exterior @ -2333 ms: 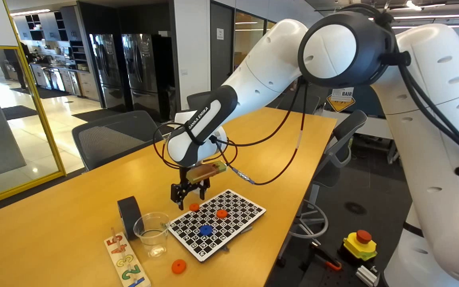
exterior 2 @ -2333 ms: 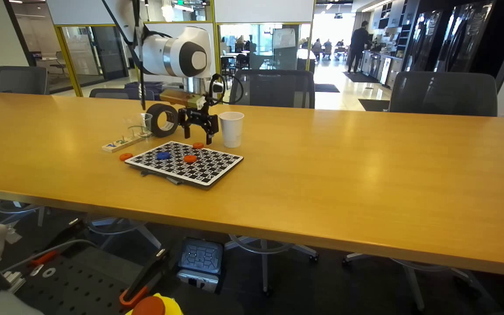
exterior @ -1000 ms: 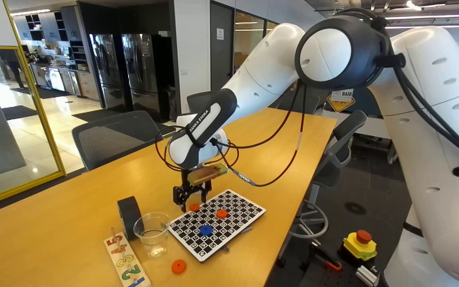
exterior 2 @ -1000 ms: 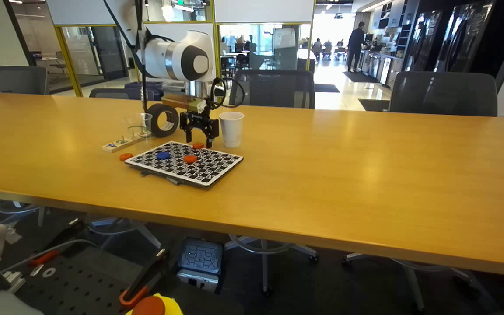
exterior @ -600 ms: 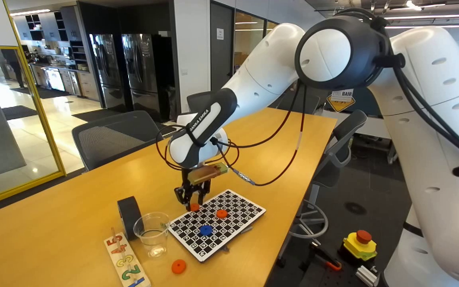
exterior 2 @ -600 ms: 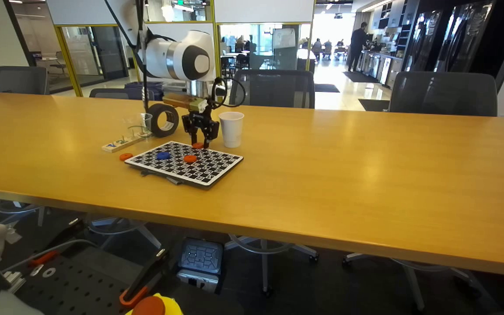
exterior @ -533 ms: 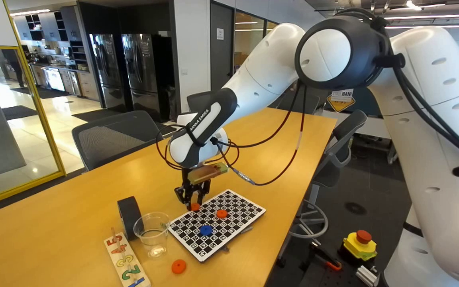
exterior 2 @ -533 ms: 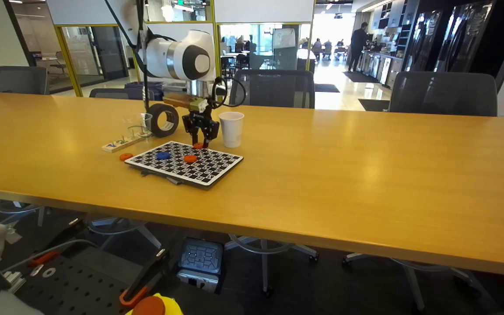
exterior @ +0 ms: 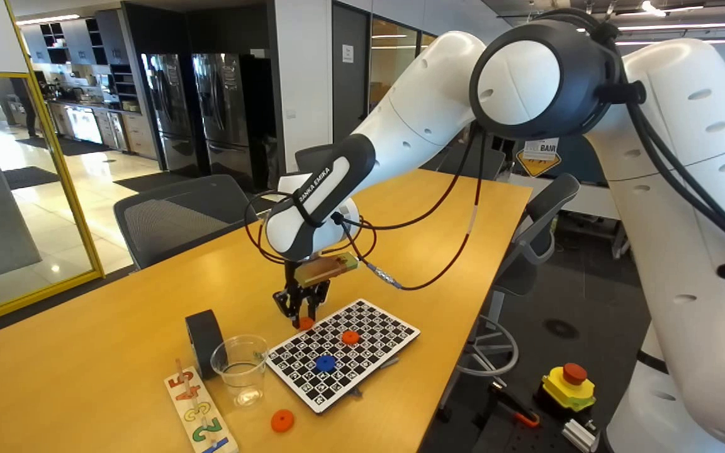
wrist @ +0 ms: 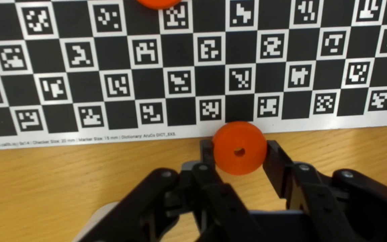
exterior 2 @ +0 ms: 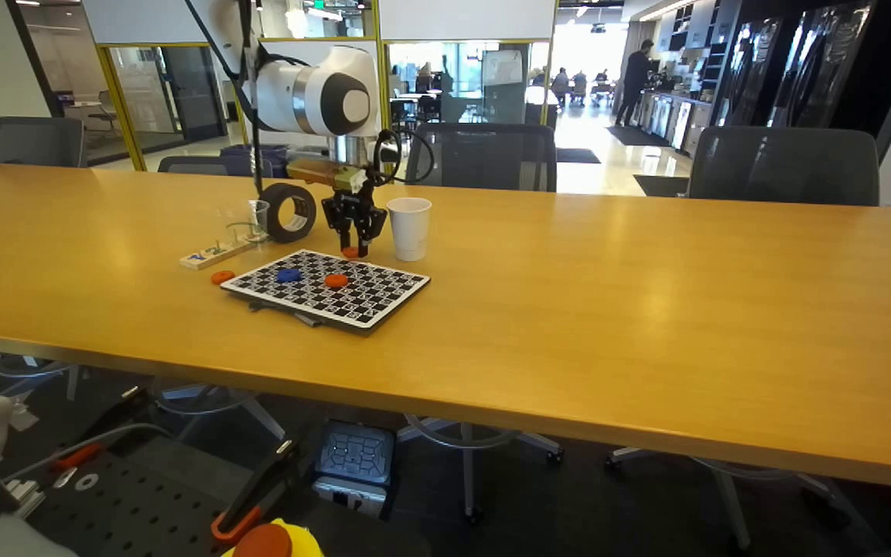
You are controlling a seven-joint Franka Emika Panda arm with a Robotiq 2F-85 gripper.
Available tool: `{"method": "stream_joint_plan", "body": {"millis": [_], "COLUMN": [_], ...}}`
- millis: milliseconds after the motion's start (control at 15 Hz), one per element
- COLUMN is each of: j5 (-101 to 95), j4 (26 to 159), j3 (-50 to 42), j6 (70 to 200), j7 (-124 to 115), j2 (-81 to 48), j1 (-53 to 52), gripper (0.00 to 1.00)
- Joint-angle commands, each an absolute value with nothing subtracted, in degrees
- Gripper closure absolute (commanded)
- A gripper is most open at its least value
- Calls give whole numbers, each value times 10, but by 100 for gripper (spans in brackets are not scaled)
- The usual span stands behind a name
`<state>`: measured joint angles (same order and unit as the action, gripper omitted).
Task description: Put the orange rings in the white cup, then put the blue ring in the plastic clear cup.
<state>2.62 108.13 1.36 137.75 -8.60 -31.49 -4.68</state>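
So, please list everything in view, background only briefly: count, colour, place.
Table: one, light wood, centre.
Checkered board: one, black and white, on table.
Orange rings: three, orange, one gripped, one on board, one on table.
Blue ring: one, dark blue, on board.
White cup: one, white, on table.
Clear cup: one, colourless, on table.
Tape roll: one, black, standing on table.
Number strip: one, pale wood, near clear cup.
Chairs: several, dark grey, around table.
Emergency stop: one, yellow and red, off table.
Refrigerators: two, steel, background.
People: several, mostly dark-clad, background.
Gripper: one, black, near board's edge.
Arm: one, mostly white, over table.
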Motion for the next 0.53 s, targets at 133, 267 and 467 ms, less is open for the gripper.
{"method": "stream_joint_plan", "body": {"millis": [133, 267, 467], "j5": [19, 24, 23], "j4": [1110, 1112, 1113], "j3": [17, 24, 21], "j6": [1397, 1394, 1396], "j7": [-62, -35, -22], "j2": [-244, -221, -196], "j1": [-46, -39, -38], "gripper": [83, 83, 83]}}
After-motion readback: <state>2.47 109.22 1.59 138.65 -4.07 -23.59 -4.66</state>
